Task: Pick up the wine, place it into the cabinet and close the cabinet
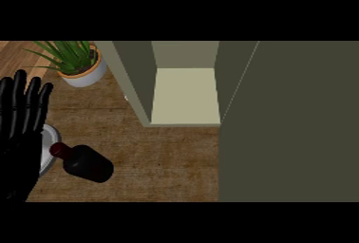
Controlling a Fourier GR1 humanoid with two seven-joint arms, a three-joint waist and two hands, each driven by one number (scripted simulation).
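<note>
A dark wine bottle [86,163] stands on the wooden counter at the lower left, its reddish cap pointing up and to the left. My left hand [21,128] rests at the view's left edge, open with fingers up, just left of the bottle and not touching it. The olive cabinet [184,97] stands open at the top centre, showing a pale inner shelf. Its door [288,123] fills the right side of the view. My right hand does not show.
A potted green plant [77,64] in a white pot stands at the upper left, next to the cabinet's left wall. A white plate [49,152] lies partly under my left hand, beside the bottle. Bare counter lies in front of the cabinet opening.
</note>
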